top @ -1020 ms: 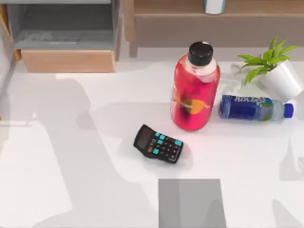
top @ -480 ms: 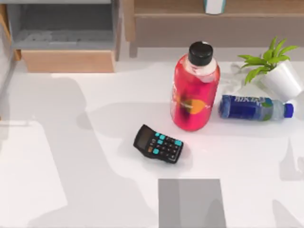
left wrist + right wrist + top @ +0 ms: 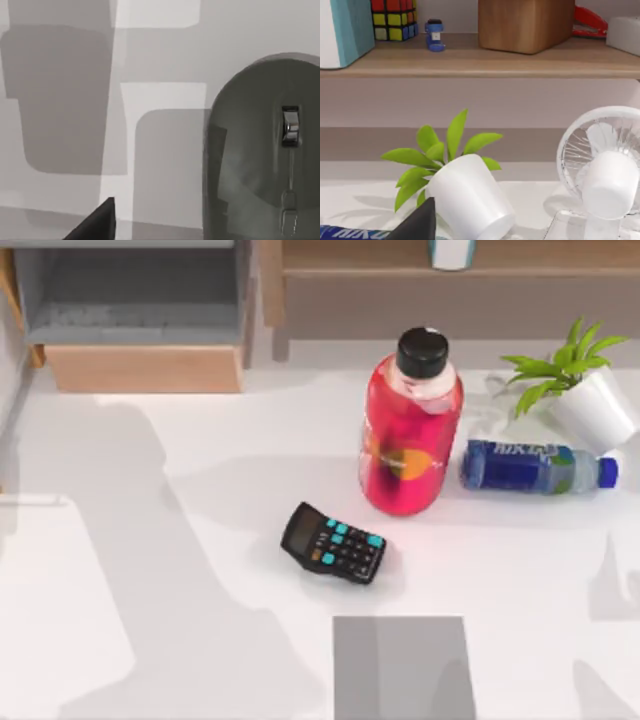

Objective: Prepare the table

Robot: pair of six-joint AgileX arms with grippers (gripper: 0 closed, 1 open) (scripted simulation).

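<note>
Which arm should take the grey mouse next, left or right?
Left, probably. Its wrist camera looks straight down on the grey mouse lying on the table. The right wrist camera faces the potted plant and fan, at the table's right.

Grey computer mouse with silver scroll wheel (image 3: 260, 150): cut by left wrist view's edge, near part unseen. Dark finger tip (image 3: 97, 222): only corner showing, rest out of picture. Blue plastic bottle lying flat (image 3: 350, 233): sliver visible in right wrist view, label unreadable. White desk fan (image 3: 602, 170): clipped at edge. Small grey square mat (image 3: 402, 668): near edge cut off in top view.
</note>
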